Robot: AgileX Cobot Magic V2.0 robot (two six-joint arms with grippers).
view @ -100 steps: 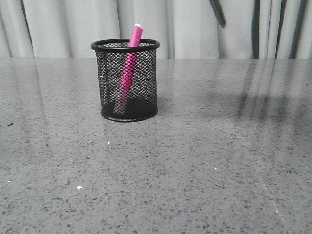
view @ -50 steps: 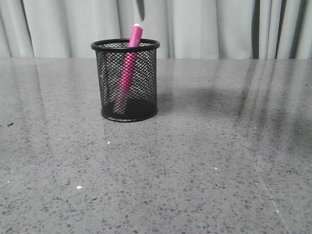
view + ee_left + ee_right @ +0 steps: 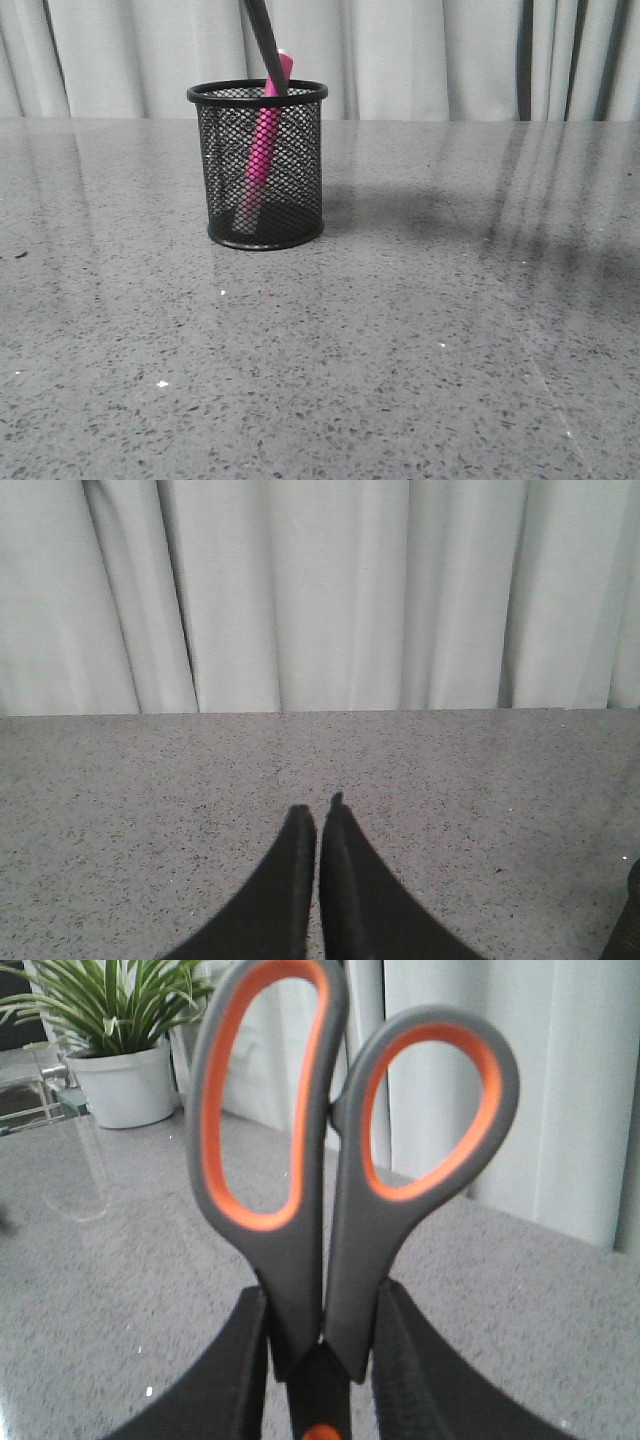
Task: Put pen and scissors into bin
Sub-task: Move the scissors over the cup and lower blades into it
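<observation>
Clamping the scissors (image 3: 335, 1190) at the base of their handles, the right gripper (image 3: 322, 1360) holds them handles-up; the pivot dot is cut off by the frame edge. From the front, only the dark blades (image 3: 264, 40) show, tip dipping inside the bin (image 3: 262, 165) rim toward 5 o'clock. The pen (image 3: 262, 145) leans inside, cap toward 1 o'clock. The left gripper (image 3: 318, 825) hovers, fingers pressed together, empty.

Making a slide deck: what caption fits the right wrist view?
Right gripper clamps the closed scissors by the handle necks, orange-lined loops toward the camera.
</observation>
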